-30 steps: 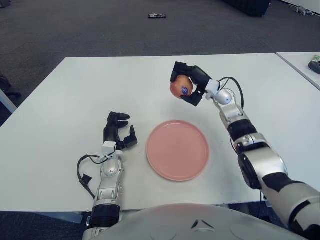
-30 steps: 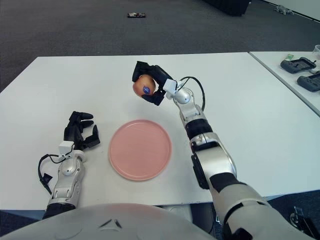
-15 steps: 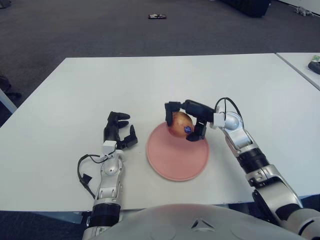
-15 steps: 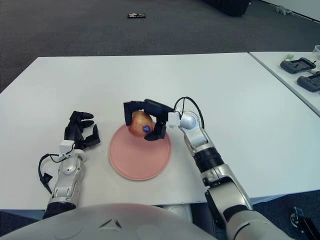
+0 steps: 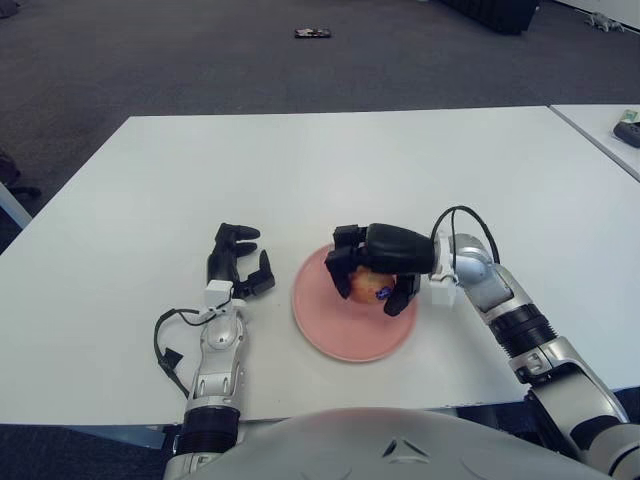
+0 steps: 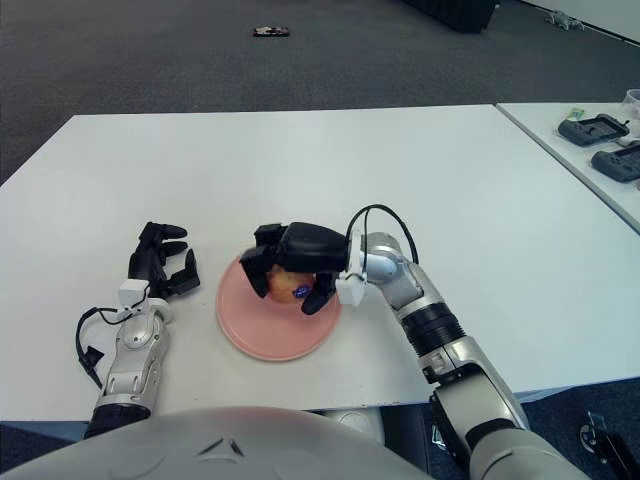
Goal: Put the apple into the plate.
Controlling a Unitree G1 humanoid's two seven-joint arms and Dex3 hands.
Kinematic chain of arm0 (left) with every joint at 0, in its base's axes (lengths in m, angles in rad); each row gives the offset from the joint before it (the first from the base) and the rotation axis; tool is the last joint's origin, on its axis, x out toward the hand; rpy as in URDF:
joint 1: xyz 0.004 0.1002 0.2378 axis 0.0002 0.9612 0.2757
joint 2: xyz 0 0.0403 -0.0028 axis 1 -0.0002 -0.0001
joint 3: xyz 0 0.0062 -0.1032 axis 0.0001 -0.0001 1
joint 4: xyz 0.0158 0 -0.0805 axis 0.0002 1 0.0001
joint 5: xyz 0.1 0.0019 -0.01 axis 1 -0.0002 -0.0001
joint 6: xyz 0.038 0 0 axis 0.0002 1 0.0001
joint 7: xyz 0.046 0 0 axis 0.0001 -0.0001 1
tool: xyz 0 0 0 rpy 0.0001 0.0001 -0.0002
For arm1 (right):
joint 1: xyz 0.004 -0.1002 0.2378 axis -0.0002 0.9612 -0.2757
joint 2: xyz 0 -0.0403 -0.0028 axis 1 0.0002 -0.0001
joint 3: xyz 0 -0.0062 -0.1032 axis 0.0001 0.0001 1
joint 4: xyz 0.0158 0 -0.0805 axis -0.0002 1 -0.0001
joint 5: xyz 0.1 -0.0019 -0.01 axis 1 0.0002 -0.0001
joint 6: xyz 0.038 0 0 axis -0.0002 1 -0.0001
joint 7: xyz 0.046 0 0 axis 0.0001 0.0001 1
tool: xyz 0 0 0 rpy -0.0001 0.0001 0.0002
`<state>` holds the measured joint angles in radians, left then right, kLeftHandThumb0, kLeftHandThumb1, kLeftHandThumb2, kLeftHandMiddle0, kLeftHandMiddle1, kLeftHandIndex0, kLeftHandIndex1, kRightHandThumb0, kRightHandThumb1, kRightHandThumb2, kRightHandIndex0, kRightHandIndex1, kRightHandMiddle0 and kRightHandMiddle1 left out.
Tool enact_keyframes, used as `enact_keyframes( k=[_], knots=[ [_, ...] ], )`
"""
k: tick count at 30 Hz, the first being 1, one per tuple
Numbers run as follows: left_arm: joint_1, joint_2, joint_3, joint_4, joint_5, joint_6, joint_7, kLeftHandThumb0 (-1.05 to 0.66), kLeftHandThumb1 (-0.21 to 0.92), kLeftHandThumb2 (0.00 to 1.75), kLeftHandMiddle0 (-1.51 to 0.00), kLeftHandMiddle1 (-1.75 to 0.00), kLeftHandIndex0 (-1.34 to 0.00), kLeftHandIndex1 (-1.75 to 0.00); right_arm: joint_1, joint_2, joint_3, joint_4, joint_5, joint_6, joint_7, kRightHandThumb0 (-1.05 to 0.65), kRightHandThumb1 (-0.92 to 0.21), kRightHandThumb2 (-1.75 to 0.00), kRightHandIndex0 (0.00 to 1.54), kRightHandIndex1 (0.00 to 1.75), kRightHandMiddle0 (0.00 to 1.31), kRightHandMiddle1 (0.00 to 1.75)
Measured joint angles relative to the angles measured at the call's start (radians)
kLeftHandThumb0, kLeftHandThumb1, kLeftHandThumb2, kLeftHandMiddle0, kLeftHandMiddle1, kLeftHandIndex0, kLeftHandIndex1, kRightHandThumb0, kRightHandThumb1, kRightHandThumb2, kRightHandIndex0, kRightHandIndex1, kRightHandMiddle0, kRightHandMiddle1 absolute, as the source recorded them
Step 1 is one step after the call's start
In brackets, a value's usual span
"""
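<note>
A: Showing, from largest to smallest: what is lying in front of the robot?

B: Carrying everything is the white bench [image 5: 150, 190]. Near its front edge the pink plate [image 5: 335, 340] is lying flat. Over the plate the right robot hand [image 5: 375, 268] is reaching in from the right, its dark fingers [image 5: 345, 245] wrapping over the apple [image 5: 364, 283] from above and grasping it. The left robot hand [image 5: 236, 262] is showing just left of the plate, fingers loosely curled and holding nothing.

A: Where is the apple sitting, exactly?

B: It is sitting low over the plate's middle, inside the rim. Whether its underside is already touching the plate cannot be told, because the fingers are covering most of it. A small blue sticker [image 5: 383, 294] is facing the camera.

A: How is the step in hand best carried out?

B: Judging from this, the placing is nearly complete. The hand should be lowering until the apple is bearing on the plate, then spreading its fingers slowly and evenly so none is nudging the round fruit sideways. Lifting straight up is advisable, since a sideways drag could be rolling the apple toward the shallow rim.
</note>
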<state>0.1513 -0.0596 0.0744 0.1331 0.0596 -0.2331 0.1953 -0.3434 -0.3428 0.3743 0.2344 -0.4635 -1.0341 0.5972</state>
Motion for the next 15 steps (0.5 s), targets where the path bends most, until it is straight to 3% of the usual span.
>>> enact_keyframes(
  k=[9, 15],
  knots=[
    [0.001, 0.0, 0.0, -0.004, 0.0, 0.005, 0.0, -0.01, 0.29, 1.34, -0.69, -1.65, -0.39, -1.75, 0.0, -0.006, -0.002, 0.0, -0.323, -0.095, -0.257, 0.0, 0.13, -1.75, 0.94, 1.75, 0.82, 1.54],
    [0.001, 0.0, 0.0, -0.005, 0.0, 0.005, 0.0, -0.01, 0.3, 1.31, -0.69, -1.62, -0.38, -1.75, 0.002, -0.034, 0.003, 0.004, -0.516, -0.118, -0.486, -0.01, 0.14, -1.75, 0.95, 1.75, 0.85, 1.49]
  ],
)
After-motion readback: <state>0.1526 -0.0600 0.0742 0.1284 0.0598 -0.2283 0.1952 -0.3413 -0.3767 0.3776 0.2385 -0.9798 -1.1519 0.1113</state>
